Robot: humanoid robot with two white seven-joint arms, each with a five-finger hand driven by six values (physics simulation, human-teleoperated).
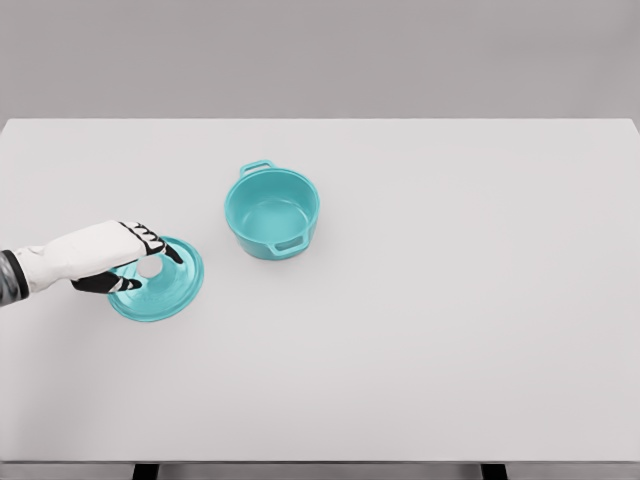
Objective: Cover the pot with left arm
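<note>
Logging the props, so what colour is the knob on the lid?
White; the knob stands out against the teal lid by the left hand, head view.

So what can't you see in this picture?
- Head view: the left hand covers part of the lid, so I cannot tell if its fingers hold the knob.
- The left arm is cut off by the picture's left edge.
- The pot hides its own far outside wall.
- The right arm is out of view.
</note>
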